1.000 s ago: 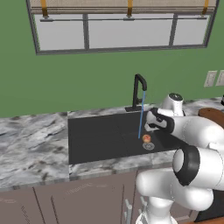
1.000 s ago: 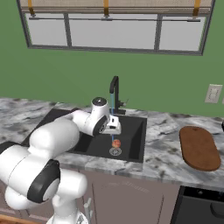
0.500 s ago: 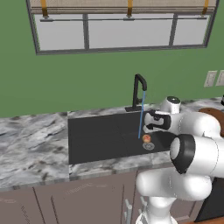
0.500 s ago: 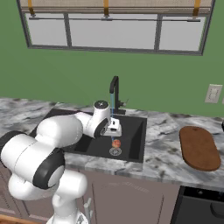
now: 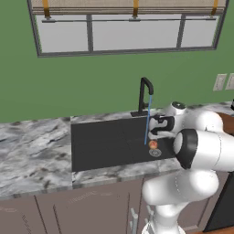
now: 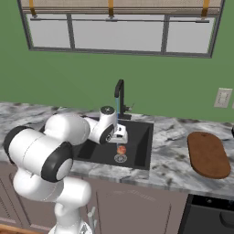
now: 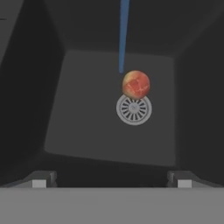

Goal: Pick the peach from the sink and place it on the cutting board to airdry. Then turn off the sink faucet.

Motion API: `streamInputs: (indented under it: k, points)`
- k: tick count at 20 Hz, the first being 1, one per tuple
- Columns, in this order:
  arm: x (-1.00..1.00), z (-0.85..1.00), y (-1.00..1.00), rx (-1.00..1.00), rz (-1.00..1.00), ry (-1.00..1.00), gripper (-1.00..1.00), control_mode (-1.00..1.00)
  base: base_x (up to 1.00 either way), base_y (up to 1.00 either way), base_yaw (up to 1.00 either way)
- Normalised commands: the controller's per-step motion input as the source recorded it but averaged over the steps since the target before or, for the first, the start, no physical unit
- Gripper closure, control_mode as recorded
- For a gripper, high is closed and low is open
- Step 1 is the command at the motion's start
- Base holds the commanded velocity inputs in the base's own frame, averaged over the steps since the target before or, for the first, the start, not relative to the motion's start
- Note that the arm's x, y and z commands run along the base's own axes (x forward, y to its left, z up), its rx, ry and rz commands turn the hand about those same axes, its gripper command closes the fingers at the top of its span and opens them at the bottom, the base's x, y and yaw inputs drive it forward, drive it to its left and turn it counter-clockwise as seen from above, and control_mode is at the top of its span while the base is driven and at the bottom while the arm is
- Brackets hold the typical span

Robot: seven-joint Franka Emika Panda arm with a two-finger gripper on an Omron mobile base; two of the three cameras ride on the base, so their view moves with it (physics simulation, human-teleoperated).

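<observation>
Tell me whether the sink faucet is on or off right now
On. A blue stream of water runs from the sink faucet down into the sink, landing beside the peach.

cutting board (image 5: pixel 226 116) mostly behind the arm in left base view; sink (image 5: pixel 109 146) right end hidden too; drain (image 7: pixel 134 109) top rim covered by peach (image 7: pixel 136 85)
</observation>
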Motion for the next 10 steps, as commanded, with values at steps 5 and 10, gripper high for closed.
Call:
streamInputs:
  k: [5,10]
  points:
    - [0.11,-0.28,0.0,0.0,0.0,0.0,-1.0,-1.0,0.0,0.0,0.0]
    - [0.14,-0.22,-0.03,0.0,0.0,0.0,-1.0,-1.0,0.0,0.0,0.0]
